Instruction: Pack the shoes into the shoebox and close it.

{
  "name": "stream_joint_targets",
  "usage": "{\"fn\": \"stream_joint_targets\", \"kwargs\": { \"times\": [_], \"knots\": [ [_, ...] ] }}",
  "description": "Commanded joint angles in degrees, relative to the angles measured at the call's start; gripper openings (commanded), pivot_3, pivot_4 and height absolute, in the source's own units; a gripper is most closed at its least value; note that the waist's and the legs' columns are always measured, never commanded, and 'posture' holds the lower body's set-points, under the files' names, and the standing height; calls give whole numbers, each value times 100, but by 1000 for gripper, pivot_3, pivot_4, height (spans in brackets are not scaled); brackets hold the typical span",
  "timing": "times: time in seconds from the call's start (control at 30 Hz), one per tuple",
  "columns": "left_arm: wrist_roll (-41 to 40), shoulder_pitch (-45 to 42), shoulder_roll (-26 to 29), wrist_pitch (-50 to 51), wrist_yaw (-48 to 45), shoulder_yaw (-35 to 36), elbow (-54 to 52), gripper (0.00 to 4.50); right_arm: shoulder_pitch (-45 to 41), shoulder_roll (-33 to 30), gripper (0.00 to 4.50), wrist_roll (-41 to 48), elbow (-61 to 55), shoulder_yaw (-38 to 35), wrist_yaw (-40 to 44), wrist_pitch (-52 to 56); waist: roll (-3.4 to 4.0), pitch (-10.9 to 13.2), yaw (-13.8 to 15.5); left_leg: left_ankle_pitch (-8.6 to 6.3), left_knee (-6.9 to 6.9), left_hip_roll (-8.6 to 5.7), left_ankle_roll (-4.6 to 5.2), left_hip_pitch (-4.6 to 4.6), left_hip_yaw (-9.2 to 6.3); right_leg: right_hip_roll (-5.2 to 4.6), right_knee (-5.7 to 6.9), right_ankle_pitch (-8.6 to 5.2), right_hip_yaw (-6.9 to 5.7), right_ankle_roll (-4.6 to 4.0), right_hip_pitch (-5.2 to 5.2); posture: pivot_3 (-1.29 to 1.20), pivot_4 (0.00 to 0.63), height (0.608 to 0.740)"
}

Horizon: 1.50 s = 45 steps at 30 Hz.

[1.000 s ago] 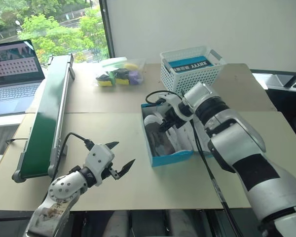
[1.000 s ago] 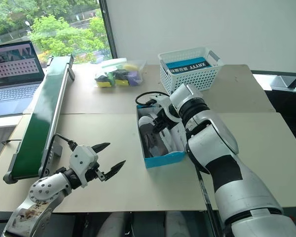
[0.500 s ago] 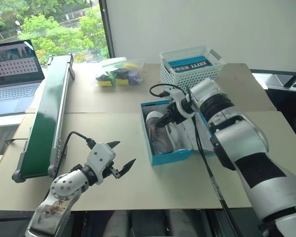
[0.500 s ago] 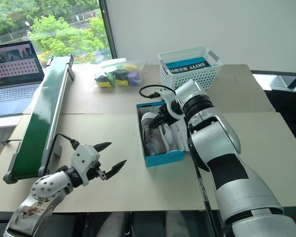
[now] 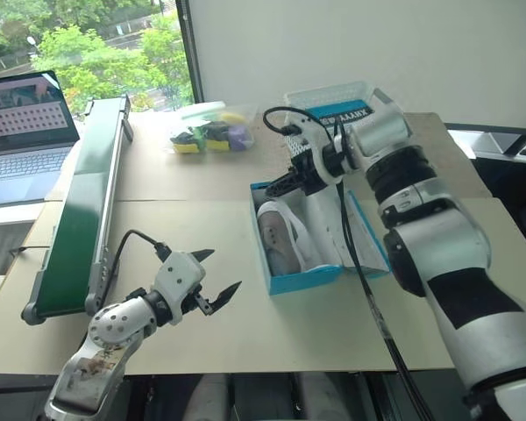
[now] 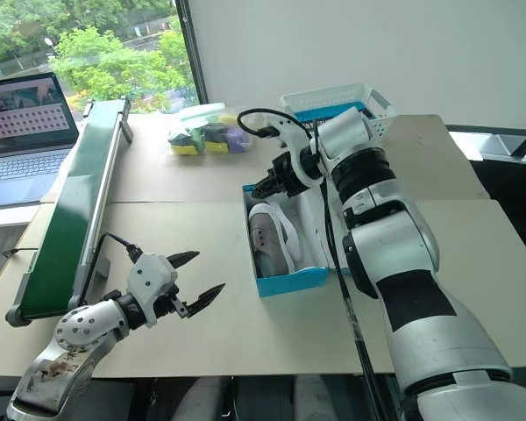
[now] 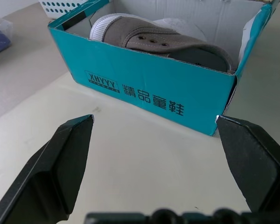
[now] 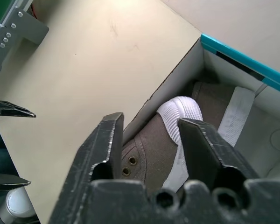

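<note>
1. Rising out of the shoebox (image 5: 302, 279), the right end effector (image 5: 280, 185) is now hovering above its far end, fingers partly apart and holding nothing.
2. Two taupe canvas shoes are lying in the box on the table (image 5: 202, 254), long axes along the box, one white rubber toe (image 8: 182, 109) toward the far end.
3. Left end effector (image 5: 217, 274) is hanging wide open and empty, near the box's cardboard front.
4. A lattice basket (image 5: 368, 92) is sitting behind the right arm; a green conveyor (image 5: 83, 206) is lying to the left.

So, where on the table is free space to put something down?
Bare table lies between the green conveyor and the shoebox, and right of the box. The far side is crowded: a bag of items and the white basket.
</note>
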Motion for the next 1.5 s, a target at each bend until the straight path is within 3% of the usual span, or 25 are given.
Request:
{"fn": "stream_joint_targets", "kwargs": {
  "times": [0.03, 0.07, 0.13, 0.43, 0.7, 0.93, 1.13, 1.23, 1.4, 1.5],
  "knots": [
    [-8, -29, 15, -144, -24, 66, -95, 4500, 82, -5, 793, 2, -345, 38, -90, -106, 0, 0, 0, 0, 0, 0, 0, 0, 0, 0, 0, 0, 0, 0, -1, 0, 150, 739],
    [-3, -22, 8, -139, -17, 65, -102, 4500, 147, 25, 269, -41, -335, 76, -143, -205, 0, 0, -4, 0, 0, 0, 0, 0, 0, 0, 0, 0, 0, 0, -1, 0, 150, 739],
    [1, -1, -19, -111, 19, 56, -143, 4500, 260, 97, 19, -132, -215, 131, -298, -461, 0, 0, -15, 0, 0, 1, 0, 0, 0, 1, 1, 0, 0, 0, -1, 0, 150, 739],
    [16, 143, -115, -57, 160, 22, -293, 4500, 494, 803, 19, -537, 974, 267, -1057, -1821, -1, -3, -29, 0, 0, 1, 0, 4, 1, 1, 4, 0, 2, 0, 1, 0, 150, 739],
    [17, 141, -131, 18, 236, 21, -341, 4500, 700, 1241, 19, -943, 1601, 319, -1409, -2560, -2, -10, -162, 0, 0, 4, 0, 68, 2, 5, 5, 0, 5, -1, 58, 0, 150, 739],
    [15, 80, -111, 42, 246, 55, -306, 4500, 364, 1046, 19, -543, 1504, -409, -1653, -2417, -2, -11, -158, -1, -7, 11, 0, 131, 0, 15, -1, -3, 5, -5, 120, 0, 150, 739],
    [-1, 5, -92, 27, 222, 88, -243, 4500, -29, 600, 19, 24, 717, -1048, -1265, -1438, 2, -7, -142, -1, -7, 10, 0, 88, -3, 13, -2, -3, 3, -5, 83, 0, 150, 739],
    [-2, -66, -78, 17, 190, 79, -186, 4500, 119, 337, 19, 377, -244, -1221, -1086, -533, 1, -7, -117, -1, -7, 10, 0, 43, -4, 12, 2, -2, 3, -5, 37, 0, 150, 739],
    [-22, -161, -41, 19, 128, 107, -129, 4500, 888, -102, 19, 1348, -2375, -1749, -963, 1285, 1, -7, -62, -1, -6, 8, 1, 2, -7, 6, 2, -2, -1, -5, 2, 0, 150, 739],
    [-82, -198, -1, 12, 65, 179, -84, 4500, 1879, -1025, 19, 2526, -4410, -1854, -40, 1983, 1, -6, 43, -1, -4, 1, 1, -4, -9, -3, -1, -2, -5, -3, 2, 0, 150, 739]
  ]
}}
